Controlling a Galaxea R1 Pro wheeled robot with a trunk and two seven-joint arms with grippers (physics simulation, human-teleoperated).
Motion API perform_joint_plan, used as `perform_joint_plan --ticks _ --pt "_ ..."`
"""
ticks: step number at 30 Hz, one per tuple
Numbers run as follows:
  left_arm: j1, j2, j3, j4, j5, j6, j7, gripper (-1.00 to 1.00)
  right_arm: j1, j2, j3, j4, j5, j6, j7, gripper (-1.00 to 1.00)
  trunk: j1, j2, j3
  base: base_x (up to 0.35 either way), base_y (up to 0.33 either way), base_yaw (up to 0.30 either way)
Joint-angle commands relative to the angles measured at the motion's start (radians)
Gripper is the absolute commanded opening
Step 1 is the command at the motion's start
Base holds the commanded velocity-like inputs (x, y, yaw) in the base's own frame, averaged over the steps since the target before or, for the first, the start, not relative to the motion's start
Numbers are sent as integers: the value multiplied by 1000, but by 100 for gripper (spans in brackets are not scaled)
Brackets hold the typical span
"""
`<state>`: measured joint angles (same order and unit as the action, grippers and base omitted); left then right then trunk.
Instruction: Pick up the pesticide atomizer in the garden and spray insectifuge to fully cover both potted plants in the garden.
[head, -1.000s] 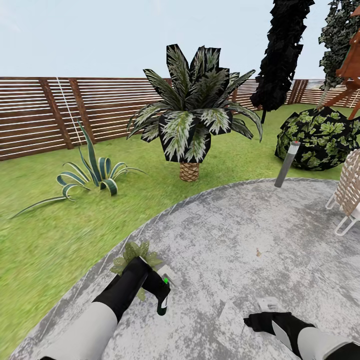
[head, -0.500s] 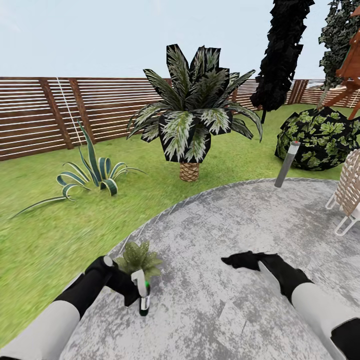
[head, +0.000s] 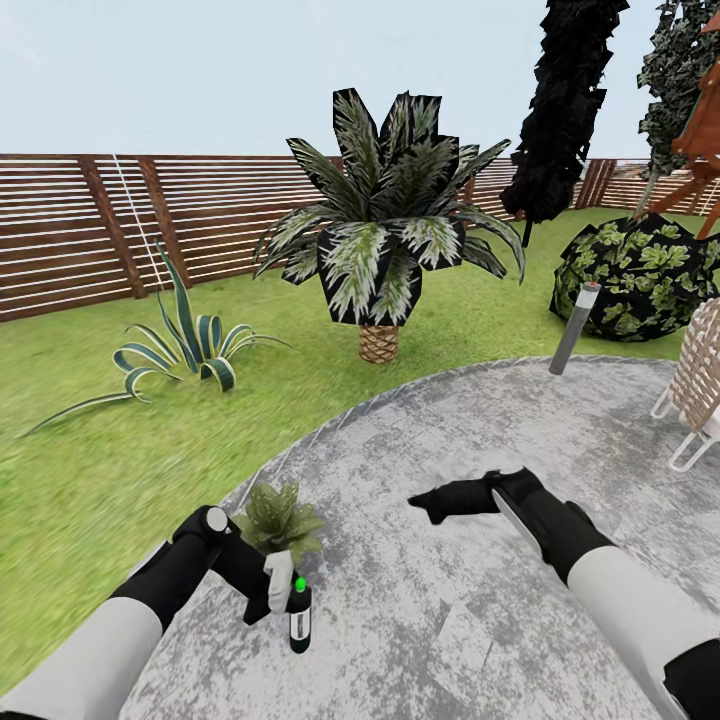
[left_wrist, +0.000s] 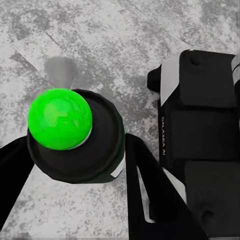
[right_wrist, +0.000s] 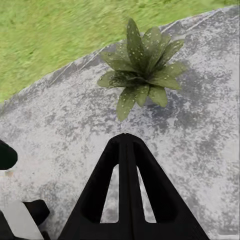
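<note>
The pesticide atomizer (head: 298, 615), a dark bottle with a green knob on top, hangs upright just over the grey paving with my left gripper (head: 280, 598) shut on it. In the left wrist view the atomizer (left_wrist: 70, 132) sits between the two black fingers (left_wrist: 147, 192). One potted plant (head: 278, 518), a low speckled green rosette, stands right behind the bottle at the paving's edge. My right gripper (head: 425, 502) hovers shut to the plant's right, pointing at it. From the right wrist, the potted plant (right_wrist: 142, 65) lies straight ahead of the closed right gripper (right_wrist: 125, 142).
The garden lawn (head: 100, 470) borders the round paving (head: 500, 430). An agave (head: 185, 345), a tall palm (head: 385, 240) and a leafy bush (head: 640, 275) stand beyond. A grey post (head: 573, 328) and a white wicker chair (head: 700, 385) are at the right. A slatted fence (head: 90, 230) rings the back.
My left arm has drawn back to the left with the atomizer, uncovering the plant. My right arm has lifted and swung forward and left toward the plant.
</note>
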<state>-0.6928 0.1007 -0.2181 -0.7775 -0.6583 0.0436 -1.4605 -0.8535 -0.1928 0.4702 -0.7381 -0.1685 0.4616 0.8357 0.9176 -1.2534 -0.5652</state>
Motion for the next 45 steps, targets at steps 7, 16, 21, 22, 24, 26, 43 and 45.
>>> perform_joint_plan --ticks 7,16,21,22,24,26,43,45 --pt "-1 -22 -3 -3 -119 -4 -3 -100 -1 67 72 -108 -4 8 53 -100 0 -1 -1 0 0 0" --pt "-60 -45 -3 -2 -129 -34 -3 -100 -1 140 157 -161 -2 9 54 -100 0 -1 -1 0 0 0" --pt "-90 -46 -3 -2 -158 1 -3 -100 -1 140 169 -162 -3 9 54 -100 0 -1 -1 0 0 0" --pt "-113 -46 -3 -2 -167 3 -4 -100 -1 139 183 -162 -3 9 54 -100 0 -1 -1 0 0 0" --pt "-127 -47 -2 -2 -170 5 -4 -100 -1 140 190 -162 -3 9 54 -100 0 -1 -1 0 0 0" --pt "-133 -58 -3 -2 -171 7 -5 -100 -1 141 192 -162 -3 9 54 -100 0 -1 -1 0 0 0" --pt "-168 -107 -3 -2 -211 49 -6 -100 -1 141 193 -165 -3 9 54 -100 0 -1 -1 0 0 0" --pt "-168 -116 -3 -2 -211 50 -6 -100 -1 141 193 -165 -3 9 53 -100 0 -1 -1 0 0 0"
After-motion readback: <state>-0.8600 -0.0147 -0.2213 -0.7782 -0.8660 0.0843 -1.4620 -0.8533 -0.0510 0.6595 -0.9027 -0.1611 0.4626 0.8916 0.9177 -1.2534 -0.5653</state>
